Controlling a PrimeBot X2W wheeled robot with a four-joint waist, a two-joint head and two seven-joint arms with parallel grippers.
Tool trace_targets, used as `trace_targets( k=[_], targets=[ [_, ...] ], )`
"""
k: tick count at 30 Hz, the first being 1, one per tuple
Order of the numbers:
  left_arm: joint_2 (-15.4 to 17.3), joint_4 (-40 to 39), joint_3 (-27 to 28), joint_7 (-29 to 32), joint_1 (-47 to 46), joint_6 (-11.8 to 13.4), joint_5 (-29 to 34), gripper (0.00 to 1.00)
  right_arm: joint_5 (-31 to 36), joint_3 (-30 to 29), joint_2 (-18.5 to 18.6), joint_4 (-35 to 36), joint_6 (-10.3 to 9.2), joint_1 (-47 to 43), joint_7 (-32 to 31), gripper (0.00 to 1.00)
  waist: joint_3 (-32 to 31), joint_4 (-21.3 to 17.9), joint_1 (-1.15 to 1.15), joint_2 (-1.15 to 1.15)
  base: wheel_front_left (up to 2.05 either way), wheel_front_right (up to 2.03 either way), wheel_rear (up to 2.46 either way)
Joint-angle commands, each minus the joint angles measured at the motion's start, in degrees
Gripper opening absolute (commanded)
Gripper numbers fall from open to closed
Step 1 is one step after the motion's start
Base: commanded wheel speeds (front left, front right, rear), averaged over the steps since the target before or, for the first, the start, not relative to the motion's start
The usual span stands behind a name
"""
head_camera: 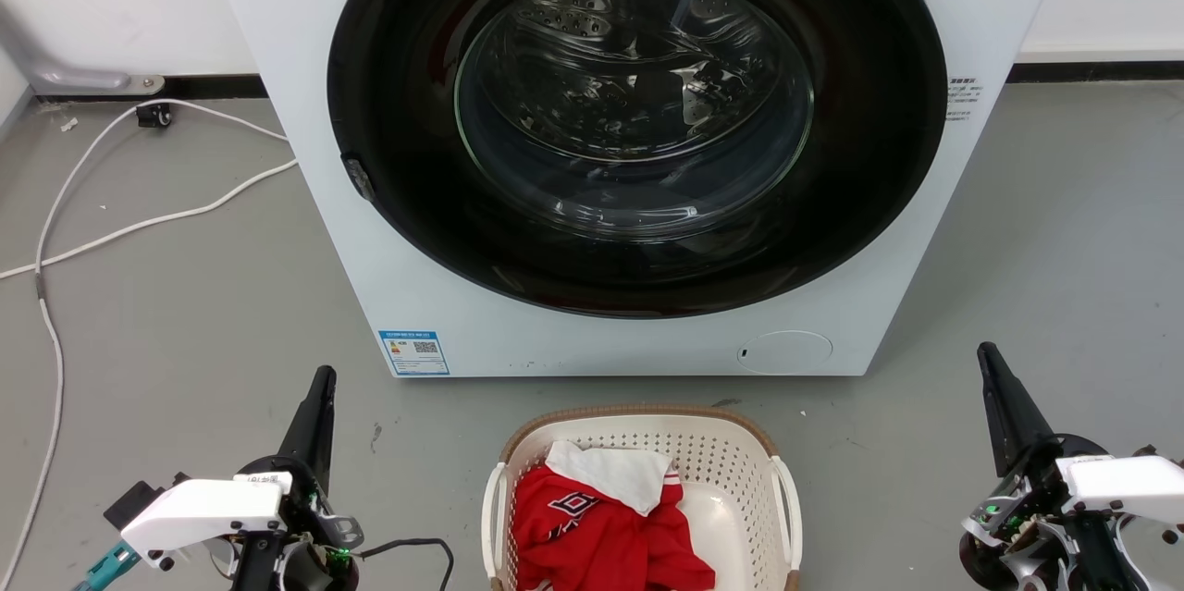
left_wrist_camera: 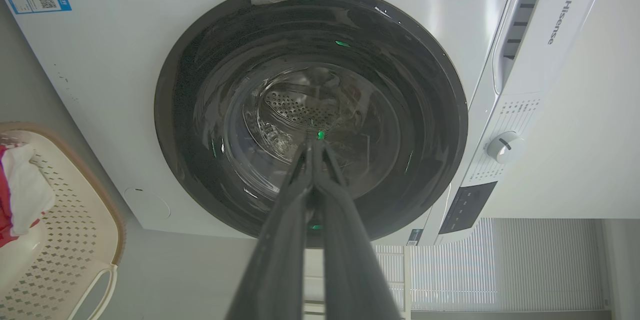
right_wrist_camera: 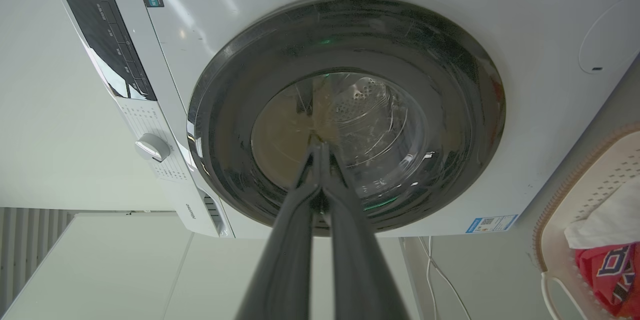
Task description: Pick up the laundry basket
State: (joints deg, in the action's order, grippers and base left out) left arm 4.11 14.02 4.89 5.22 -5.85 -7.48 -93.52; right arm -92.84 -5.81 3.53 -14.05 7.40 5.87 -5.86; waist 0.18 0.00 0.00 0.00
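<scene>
Both your left gripper (head_camera: 322, 383) and right gripper (head_camera: 988, 358), fingers pressed together on nothing, flank the laundry basket (head_camera: 740, 471) on the floor (head_camera: 185, 323) before the washing machine (head_camera: 305, 156), roughly equidistant, its white handles (head_camera: 491, 503) facing 1 toward each.

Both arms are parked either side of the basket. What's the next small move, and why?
Probably open both grippers first. The left gripper and right gripper are each shut, fingertips together, aimed at the white front-loading washing machine, while the cream perforated plastic laundry basket with the brown rim sits untouched between them, its white side handles free.
</scene>
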Motion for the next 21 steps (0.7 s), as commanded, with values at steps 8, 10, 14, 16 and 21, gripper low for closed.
trace_targets(
  k=[8, 10, 14, 16, 21],
  targets=[
    [-0.17, 0.09, 0.33, 0.27, -0.53, -0.02, 0.28, 0.00, 0.21, -0.15, -0.26, -0.10, 0.17, 0.63, -0.25, 0.00, 0.00, 0.00, 0.00, 0.00, 0.00, 0.00, 0.00],
    [-0.20, 0.09, 0.37, 0.32, -0.53, -0.02, 0.30, 0.00, 0.24, -0.17, -0.28, -0.10, 0.17, 0.64, -0.27, 0.00, 0.00, 0.00, 0.00, 0.00, 0.00, 0.00, 0.00],
    [-0.24, 0.10, 0.44, 0.41, -0.54, -0.02, 0.40, 0.00, 0.29, -0.20, -0.31, -0.10, 0.17, 0.64, -0.20, 0.00, 0.00, 0.00, 0.00, 0.00, 0.00, 0.00, 0.00],
    [-0.26, 0.10, 0.47, 0.46, -0.55, -0.01, 0.44, 0.00, 0.31, -0.23, -0.31, -0.10, 0.17, 0.64, -0.23, 0.00, 0.00, 0.00, 0.00, 0.00, 0.00, 0.00, 0.00],
    [-0.31, 0.10, 0.56, 0.53, -0.55, -0.02, 0.53, 0.00, 0.34, -0.28, -0.35, -0.10, 0.17, 0.65, -0.28, 0.00, 0.00, 0.00, 0.00, 0.00, 0.00, 0.00, 0.00]
  ],
)
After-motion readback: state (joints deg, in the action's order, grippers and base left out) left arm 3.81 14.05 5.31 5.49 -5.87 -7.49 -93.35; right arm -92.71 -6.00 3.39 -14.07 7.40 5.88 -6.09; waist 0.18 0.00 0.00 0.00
